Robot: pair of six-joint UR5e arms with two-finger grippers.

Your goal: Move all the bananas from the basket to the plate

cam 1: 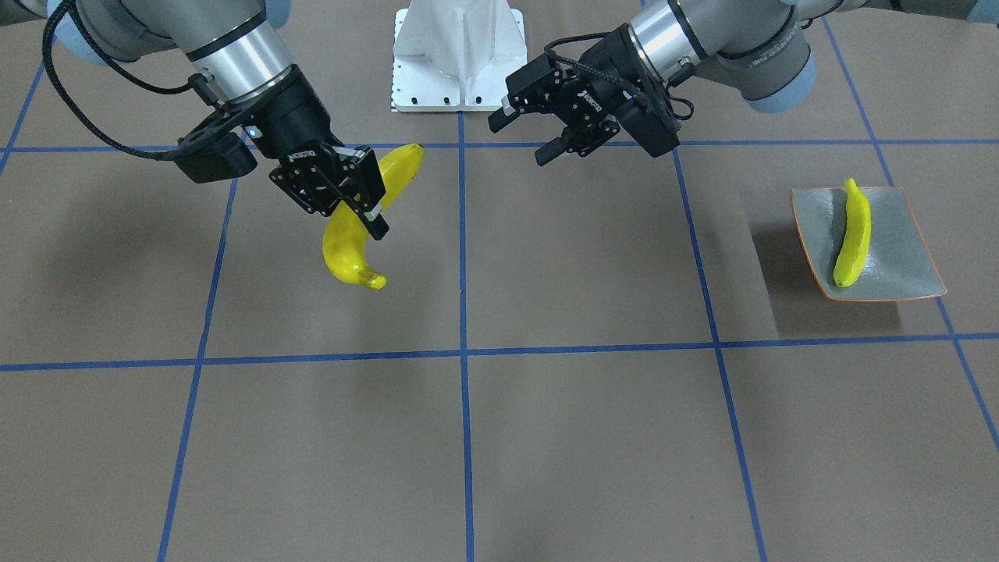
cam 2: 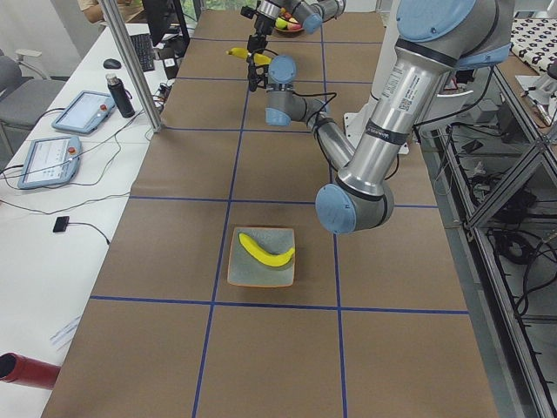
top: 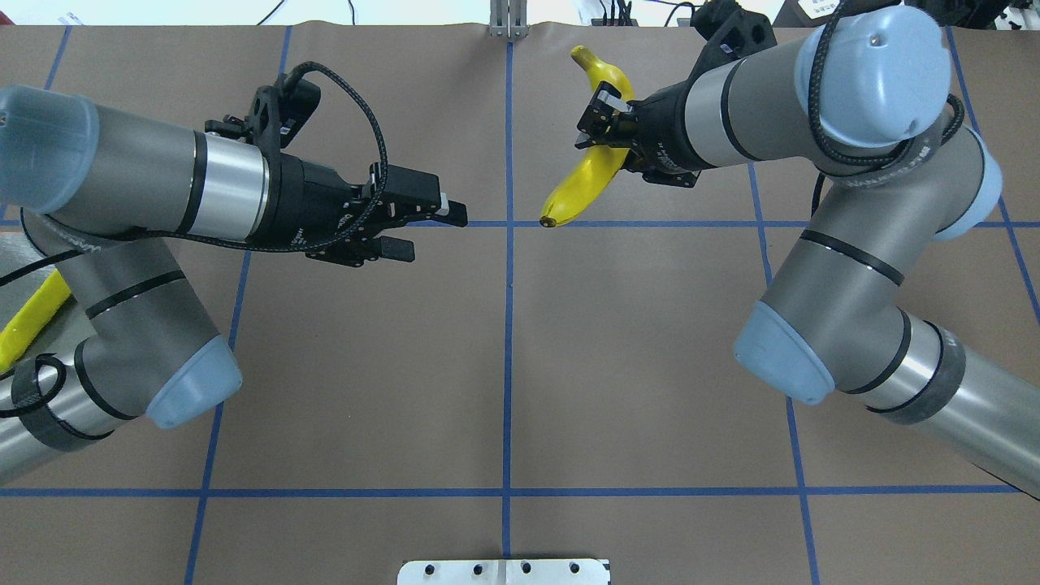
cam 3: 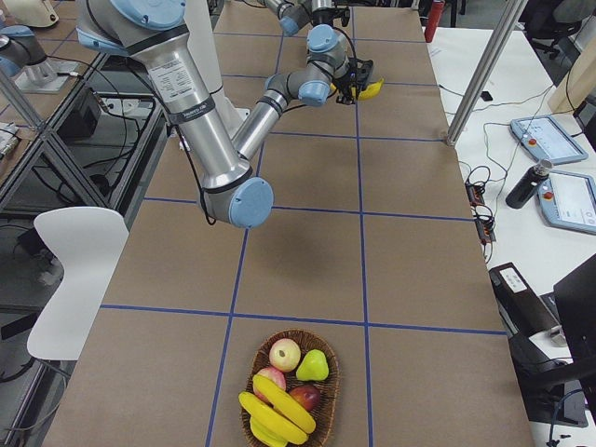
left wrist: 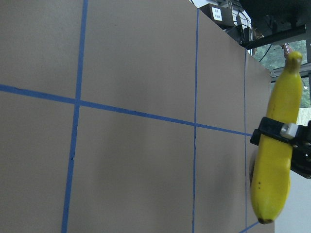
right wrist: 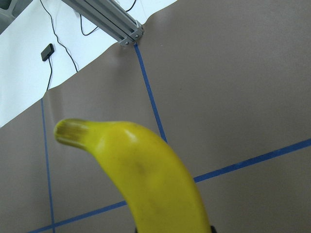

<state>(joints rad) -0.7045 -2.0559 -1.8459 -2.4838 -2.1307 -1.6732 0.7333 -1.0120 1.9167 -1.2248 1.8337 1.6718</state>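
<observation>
Right end effector, fingers closed across the middle of a banana, raised clear of the bench, both ends of the banana sticking out free. Left end effector just short of the centre line, fingers spread wide, nothing between them, pointed toward the held banana but apart from it. Farther out on the robot's left, the plate with a second banana lying lengthwise on it. At the opposite end of the bench, the basket, with two more bananas beside apples and a pear.

Seemingly a hand-over under way, right arm to left. For a clean pass: aim the open fingers at a free half of the banana, well off the right fingers. Close fully before letting go on the right side. Draw the right arm back gently to avoid twisting the banana. Glossy, curved skin likely slippery, so grip a thick part, not a tapering tip.
</observation>
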